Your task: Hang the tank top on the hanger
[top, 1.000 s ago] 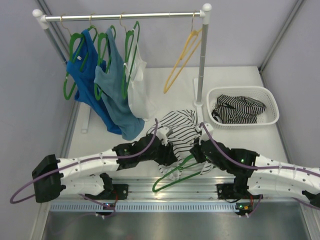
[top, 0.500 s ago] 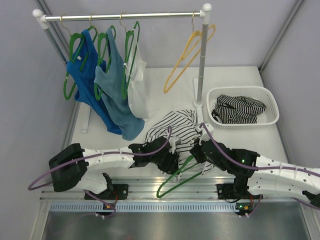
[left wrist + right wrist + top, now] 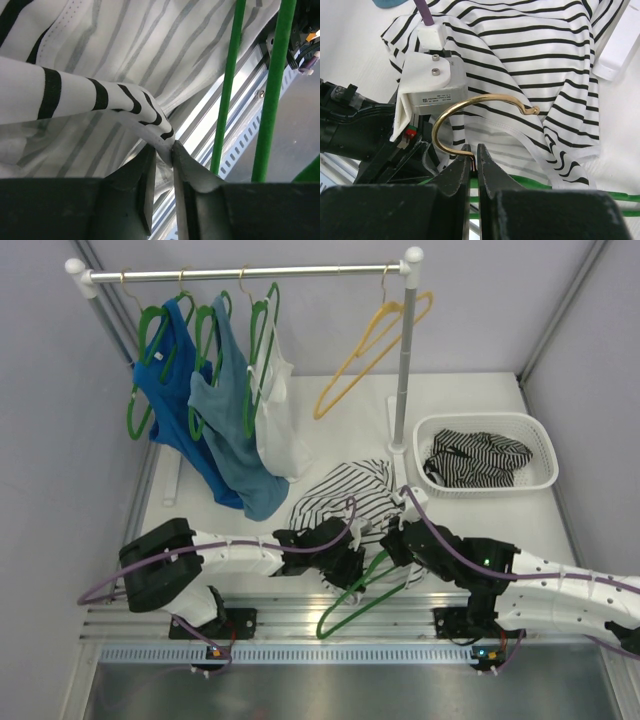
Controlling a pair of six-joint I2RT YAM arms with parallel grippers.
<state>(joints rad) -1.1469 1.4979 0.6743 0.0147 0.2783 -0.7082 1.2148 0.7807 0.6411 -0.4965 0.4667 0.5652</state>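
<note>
Okay, quick pass. Left hand low over the table, well in front of the rack, fingers nearly together and pinching a striped hem fold of the tank top. Tank top crumpled on the table just in front of the rack's right post, near edge lifted into that pinch. Hanger green, tilted, further in front of the rack, over the table's near edge. Right hand in front of the rack's right post, clamped tight on the stem of the hanger's brass hook.
</note>
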